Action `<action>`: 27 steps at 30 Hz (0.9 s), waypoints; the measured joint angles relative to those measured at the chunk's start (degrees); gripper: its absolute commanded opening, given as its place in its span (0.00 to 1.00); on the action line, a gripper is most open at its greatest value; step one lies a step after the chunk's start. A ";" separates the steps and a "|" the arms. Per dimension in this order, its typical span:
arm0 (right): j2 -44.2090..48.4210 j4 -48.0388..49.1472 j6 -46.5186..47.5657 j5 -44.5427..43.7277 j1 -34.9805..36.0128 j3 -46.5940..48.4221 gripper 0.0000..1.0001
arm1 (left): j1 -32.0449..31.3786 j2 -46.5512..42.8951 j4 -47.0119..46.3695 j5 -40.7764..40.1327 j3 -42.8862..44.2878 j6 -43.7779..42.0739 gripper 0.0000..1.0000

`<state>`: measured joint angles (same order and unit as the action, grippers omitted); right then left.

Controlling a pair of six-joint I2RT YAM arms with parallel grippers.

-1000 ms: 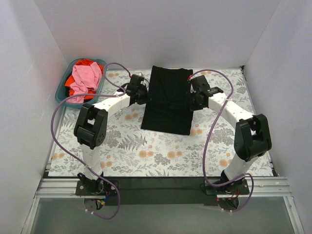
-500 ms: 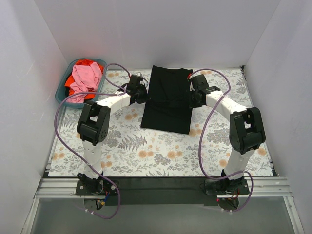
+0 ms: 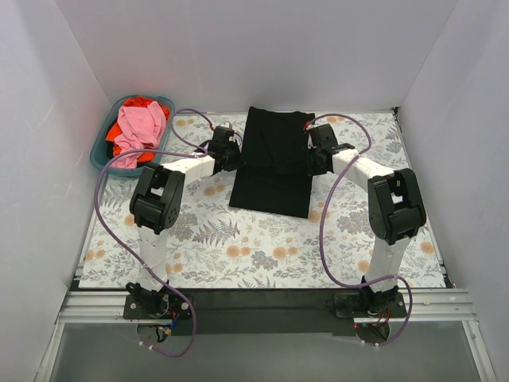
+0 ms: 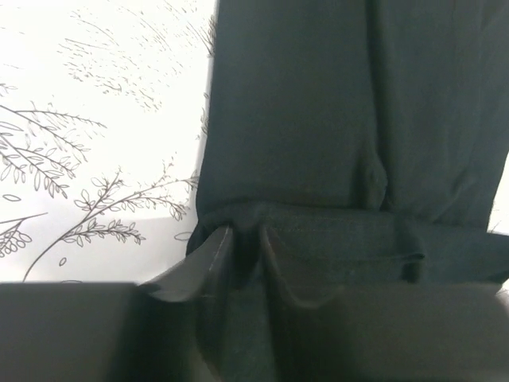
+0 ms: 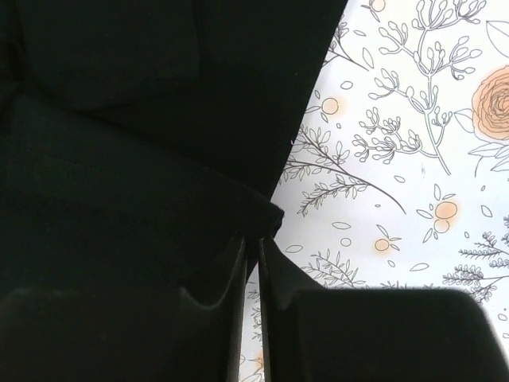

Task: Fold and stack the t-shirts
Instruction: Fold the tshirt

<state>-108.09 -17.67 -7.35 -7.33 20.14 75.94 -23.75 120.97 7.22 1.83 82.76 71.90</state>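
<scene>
Floral table (image 3: 238, 255): arms extended, left tool (image 3: 237, 156), right tool (image 3: 311, 162) flank black t-shirt (image 3: 274, 163).

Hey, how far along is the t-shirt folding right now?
Done: the black t-shirt lies on the table, apparently folded lengthwise into a narrow strip. In hand: the left gripper and right gripper pinch its side edges, probably for a crosswise fold. Left: that fold, then the pink t-shirt and orange-red t-shirt, bunched in the teal basket. Nothing is stacked yet.
</scene>
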 measured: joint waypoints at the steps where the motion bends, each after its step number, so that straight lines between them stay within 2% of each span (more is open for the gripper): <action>1: -0.11 0.15 0.17 -0.13 0.00 0.00 0.23 | 0.00 0.00 -0.31 -0.35 -0.02 -0.11 0.29; 2: -0.17 0.22 0.37 -0.26 0.00 0.00 0.23 | 0.02 0.00 -0.57 -0.72 -0.02 -0.24 0.34; 3: -0.17 0.31 0.55 -0.28 0.00 0.00 0.29 | 0.02 0.00 -1.07 -1.09 -0.22 -0.31 0.42; 6: -0.17 1.14 1.05 -0.22 -0.04 0.00 0.44 | 0.02 -0.24 -3.26 -2.27 -1.95 -0.63 0.55; 9: 0.35 1.33 1.42 -0.02 0.04 0.00 0.57 | 0.02 -1.29 -3.87 -3.02 -3.98 -0.98 0.62; 10: 0.90 1.40 1.44 -0.02 0.15 -0.09 0.57 | 0.00 -1.99 -3.87 -3.21 -4.61 -1.09 0.69; 14: 5.16 2.91 1.31 0.55 1.27 -2.01 0.53 | -0.63 -6.51 -4.26 -4.37 -8.17 -1.46 0.72; 15: 6.36 3.89 1.29 1.29 1.77 -2.73 0.46 | -0.92 -8.37 -4.28 -4.76 -9.35 -1.44 0.70; 16: 7.34 4.66 1.25 2.12 2.36 -3.37 0.38 | -1.29 -10.21 -4.31 -5.05 -10.58 -1.38 0.62; 17: 8.00 5.44 1.07 2.99 2.97 -3.89 0.24 | -1.86 -12.02 -4.42 -5.51 -11.69 -1.11 0.50; 19: 8.31 7.17 0.39 4.44 4.26 -4.66 0.12 | -3.45 -15.15 -4.98 -6.16 -13.62 -0.74 0.28; 20: 8.02 7.76 0.09 5.18 4.81 -4.96 0.09 | -4.63 -16.57 -5.42 -6.16 -14.62 -0.39 0.14; 22: 6.93 9.01 -0.63 6.49 5.84 -5.53 0.08 | -6.45 -17.35 -6.32 -5.38 -15.72 0.22 0.06; 27: 1.42 11.85 -1.97 9.11 6.32 -5.57 0.08 | -10.38 -14.19 -6.86 -3.54 -17.59 1.49 0.03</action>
<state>-106.67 -5.82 -9.32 1.78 26.46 70.37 -34.13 106.78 0.36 -1.72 65.17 73.38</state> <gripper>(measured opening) 0.085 0.043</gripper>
